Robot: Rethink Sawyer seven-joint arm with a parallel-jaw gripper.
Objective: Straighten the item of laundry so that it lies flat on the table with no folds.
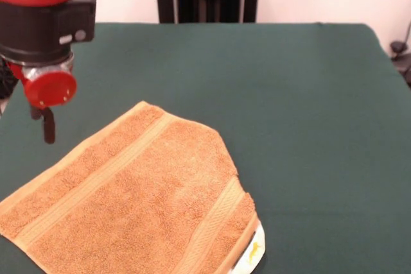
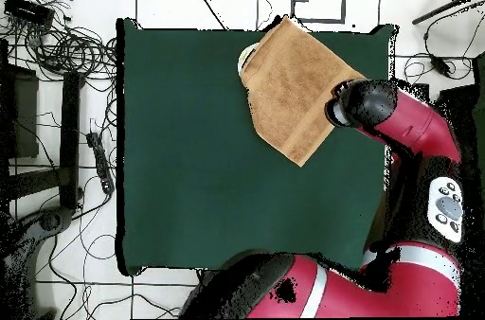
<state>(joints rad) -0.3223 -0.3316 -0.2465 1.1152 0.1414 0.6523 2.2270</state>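
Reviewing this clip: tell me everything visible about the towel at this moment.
The towel is orange-tan terry with woven stripe bands near its ends. It lies skewed on the green table, near one edge, its outline uneven where one corner looks folded. A white tag peeks out there. The gripper hangs beside it, not touching it.

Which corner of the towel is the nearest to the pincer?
The towel's left corner, as seen in the front view. The pincer hangs just beside it, while the corner with the white tag lies farthest away.

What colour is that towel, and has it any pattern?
Orange-tan towel with woven stripe bands near its ends, best seen in the front view.
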